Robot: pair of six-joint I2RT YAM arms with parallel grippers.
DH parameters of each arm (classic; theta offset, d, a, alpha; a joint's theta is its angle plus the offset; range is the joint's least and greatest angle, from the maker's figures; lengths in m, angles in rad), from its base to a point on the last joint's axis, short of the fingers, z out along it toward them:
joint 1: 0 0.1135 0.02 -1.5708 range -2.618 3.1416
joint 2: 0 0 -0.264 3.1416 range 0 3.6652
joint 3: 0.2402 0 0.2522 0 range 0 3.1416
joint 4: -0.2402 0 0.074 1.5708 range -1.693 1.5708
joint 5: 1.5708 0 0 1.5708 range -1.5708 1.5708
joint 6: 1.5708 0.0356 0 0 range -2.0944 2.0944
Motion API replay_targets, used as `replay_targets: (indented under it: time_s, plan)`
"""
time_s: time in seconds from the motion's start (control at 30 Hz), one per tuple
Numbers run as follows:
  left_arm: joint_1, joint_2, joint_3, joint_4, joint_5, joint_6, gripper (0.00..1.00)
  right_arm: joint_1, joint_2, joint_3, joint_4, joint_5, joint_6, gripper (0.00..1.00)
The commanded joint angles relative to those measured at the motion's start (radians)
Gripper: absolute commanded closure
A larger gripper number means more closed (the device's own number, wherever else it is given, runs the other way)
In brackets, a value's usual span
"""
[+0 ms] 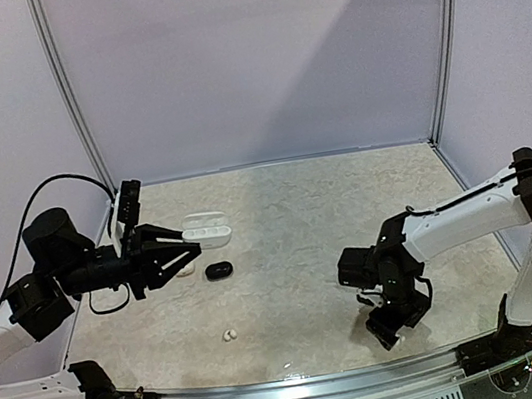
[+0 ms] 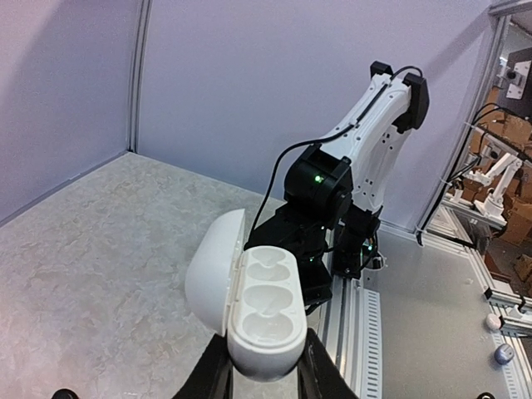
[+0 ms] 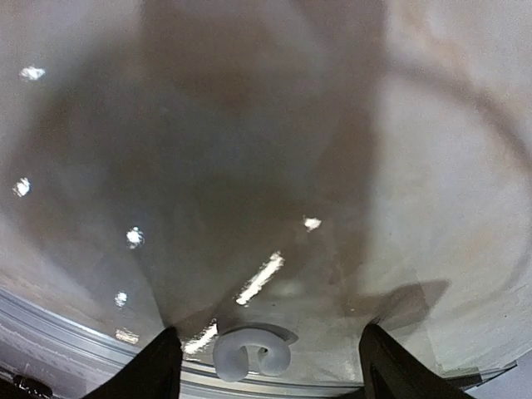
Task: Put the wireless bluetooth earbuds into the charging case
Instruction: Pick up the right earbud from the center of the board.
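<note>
My left gripper is shut on the near end of a white charging case and holds it above the table. In the left wrist view the case is open, its lid swung left, and its moulded hollows are empty between my fingers. My right gripper points down at the table near the front edge, open and empty. In the right wrist view a small white curled earbud lies on the table between its spread fingers, touching neither. Tiny white earbuds lie front left of centre.
A small black oval object lies just below the held case, and a white object shows partly under the left gripper. The metal front rail runs close to the right gripper. Walls enclose the left, back and right.
</note>
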State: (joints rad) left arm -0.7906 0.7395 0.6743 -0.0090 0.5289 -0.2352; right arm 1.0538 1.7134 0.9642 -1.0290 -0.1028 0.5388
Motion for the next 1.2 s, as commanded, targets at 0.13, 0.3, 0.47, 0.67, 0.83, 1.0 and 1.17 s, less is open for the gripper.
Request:
replay_targets:
  time_s: [0.13,0.3,0.47,0.67,0.83,1.0,1.17]
  plan:
    - [0.013,0.001,-0.004,0.031,-0.006,-0.004,1.00,0.003,-0.083,-0.090,0.159,-0.024,0.260,0.43]
    - [0.013,-0.005,0.001,0.016,-0.007,0.003,1.00,0.003,-0.075,-0.094,0.160,-0.026,0.297,0.57]
    - [0.013,-0.006,0.001,0.016,-0.012,0.004,1.00,0.003,-0.079,-0.099,0.155,-0.040,0.313,0.65]
    - [0.013,-0.009,-0.001,0.015,-0.015,0.009,1.00,0.004,-0.083,-0.079,0.146,-0.042,0.316,0.73]
    - [0.013,-0.012,-0.002,0.015,-0.019,0.012,1.00,0.002,-0.093,-0.028,0.174,0.016,0.362,0.76]
    - [0.013,-0.012,0.002,0.014,-0.018,0.012,1.00,-0.012,-0.108,-0.029,0.322,0.144,0.522,0.76]
    - [0.013,-0.014,0.001,0.017,-0.020,0.011,1.00,-0.018,-0.082,0.007,0.379,0.290,0.661,0.77]
